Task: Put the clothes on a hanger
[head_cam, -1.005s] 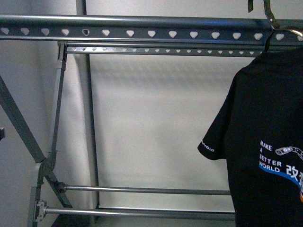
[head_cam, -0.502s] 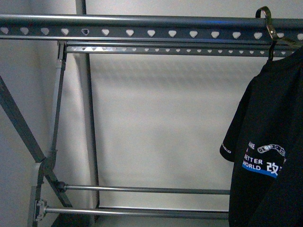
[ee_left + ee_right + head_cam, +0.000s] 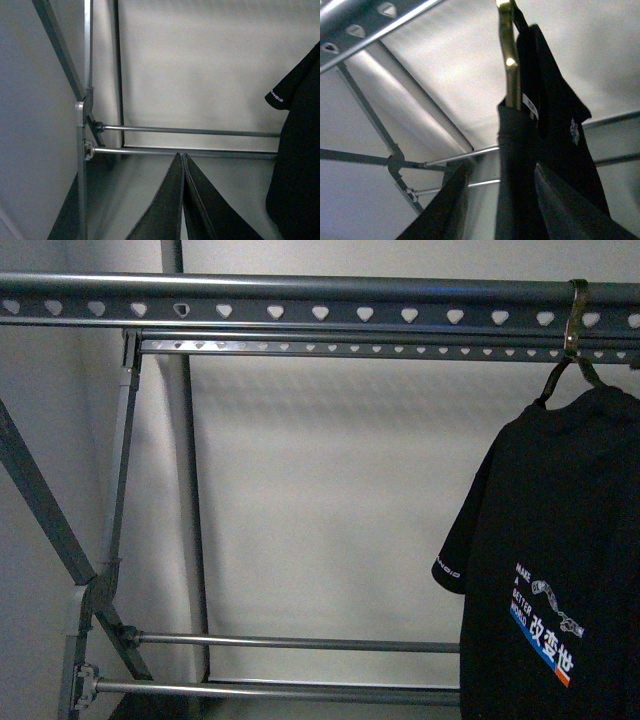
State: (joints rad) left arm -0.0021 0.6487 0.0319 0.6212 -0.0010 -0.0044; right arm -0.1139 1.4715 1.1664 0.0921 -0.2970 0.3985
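black t-shirt hanging from the rack's top rail

where the print shows on the black t-shirt (image 3: 560,570) in the front view, the white lettering reads "make a better world", with larger white characters below it over a blue and orange stripe; small white lettering runs along the sleeve hem but is too small to read. in the right wrist view a white neck label (image 3: 529,106) sits inside the collar, its text unreadable, and a small pale logo (image 3: 574,131) shows on the fabric lower down.

the shirt sits on a hanger whose hook (image 3: 576,310) is looped over the grey top rail (image 3: 300,285) of the drying rack, near the rail's right end in the front view. the rail's underside carries a row of heart-shaped holes. the shirt hangs free, its sleeve sticking out toward the rack's middle, with the two lower crossbars (image 3: 300,643) passing behind it.

the left gripper (image 3: 183,200) points at the lower crossbars, its two dark fingers pressed together with nothing between them; the shirt hangs well apart from it, off to one side. the right gripper (image 3: 520,200) sits right under the hanger's neck, with dark fabric draped between and over its fingers; whether it is pinching the cloth or merely standing around it, i cannot tell
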